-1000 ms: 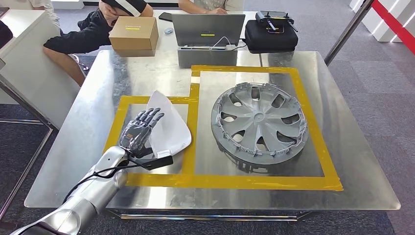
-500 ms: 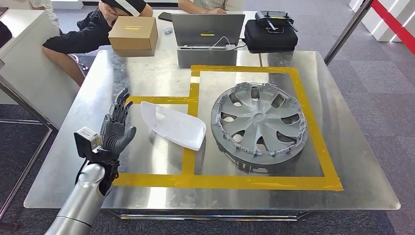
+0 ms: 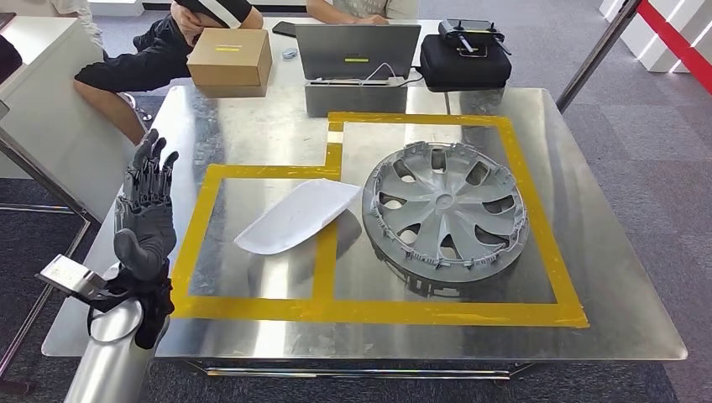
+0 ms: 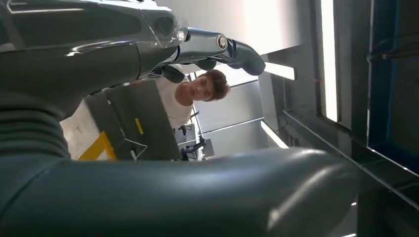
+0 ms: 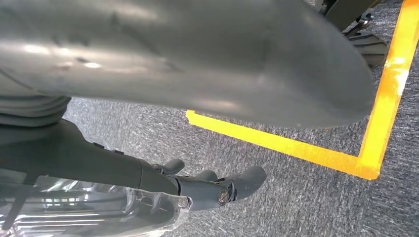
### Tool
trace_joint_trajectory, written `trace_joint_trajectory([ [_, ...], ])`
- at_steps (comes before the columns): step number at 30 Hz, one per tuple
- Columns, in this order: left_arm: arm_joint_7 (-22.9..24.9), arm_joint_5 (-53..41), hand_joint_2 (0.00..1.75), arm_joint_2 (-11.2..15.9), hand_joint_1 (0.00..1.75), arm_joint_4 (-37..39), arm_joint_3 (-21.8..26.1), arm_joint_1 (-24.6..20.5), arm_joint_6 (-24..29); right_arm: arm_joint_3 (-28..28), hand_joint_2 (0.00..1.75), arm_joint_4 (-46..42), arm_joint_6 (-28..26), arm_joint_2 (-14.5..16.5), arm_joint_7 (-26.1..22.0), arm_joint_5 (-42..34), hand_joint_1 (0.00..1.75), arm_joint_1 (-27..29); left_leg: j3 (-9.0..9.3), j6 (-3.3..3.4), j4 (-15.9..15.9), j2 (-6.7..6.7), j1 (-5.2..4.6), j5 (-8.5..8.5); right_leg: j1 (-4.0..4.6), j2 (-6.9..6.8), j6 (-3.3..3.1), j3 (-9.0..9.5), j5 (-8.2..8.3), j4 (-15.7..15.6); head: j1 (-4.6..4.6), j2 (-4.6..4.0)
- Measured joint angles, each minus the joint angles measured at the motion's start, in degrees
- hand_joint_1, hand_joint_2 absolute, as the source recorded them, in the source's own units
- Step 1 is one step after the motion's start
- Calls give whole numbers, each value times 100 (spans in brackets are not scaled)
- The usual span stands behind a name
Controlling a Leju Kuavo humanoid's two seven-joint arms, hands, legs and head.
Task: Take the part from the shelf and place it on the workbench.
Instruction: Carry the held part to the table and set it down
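Two parts lay inside the yellow tape outline (image 3: 369,312) on the steel workbench (image 3: 604,277): the white part (image 3: 298,217), tilted with its far end off the metal, and a grey wheel cover (image 3: 444,216) just beside it, the white part's far tip touching or nearly touching the cover's rim. The white part sat across the tape strip that divides the two marked bays, most of it in the left bay.

The left hand (image 3: 144,211) stood upright at the bench's left edge, well apart from the part, palm turned inward, its fingers (image 3: 149,172) straight, slightly spread and holding nothing. The right hand (image 5: 212,190) hung low over grey carpet marked with a yellow floor line (image 5: 276,143); its fingers looked loosely extended and empty.

Judged from this, the placing was done and the step in hand was the retreat. Doing it well would mean drawing the left arm clear of the bench edge without sweeping across the surface, since the part looks light and a brush from the wrist could slide it into the wheel cover or off its bay.

The part's long axis ran diagonally, from near-left to far-right as the robot looked at it. Its narrower end pointed toward the near-left corner of the left bay, and its other end toward the wheel cover.
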Motion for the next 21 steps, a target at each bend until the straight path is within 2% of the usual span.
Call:
trace_joint_trajectory([
  [6, -2, -21, 0, 7, 0, -478, 109, 179, 102, 0, 0, 0, 6, -12, -22, 13, 0, -4, 3, 0, 0, -1, 1, 0, 1, -1, 0, 2, 0, 0, 0, 0],
  [13, -2, 26, 0, 4, 0, -650, 86, 277, 47, 0, 0, 0, 24, -14, -23, 8, 0, -21, 4, 3, 5, -4, -13, -3, -12, -1, 2, 4, 2, -3, -1, 0],
  [17, -2, 22, 0, 2, 0, -686, 62, 366, 44, 0, 0, 0, 24, -8, -23, 9, 0, -21, 4, 25, 9, -5, -42, -17, -36, -1, 14, 3, -1, -5, -1, 0],
  [21, -3, 22, 0, 2, 0, -710, 57, 406, 44, 0, 0, 0, 24, 6, -23, 9, 0, -21, 5, 73, 28, -6, -73, -37, -68, -1, 62, 13, -5, -16, -2, 0],
])
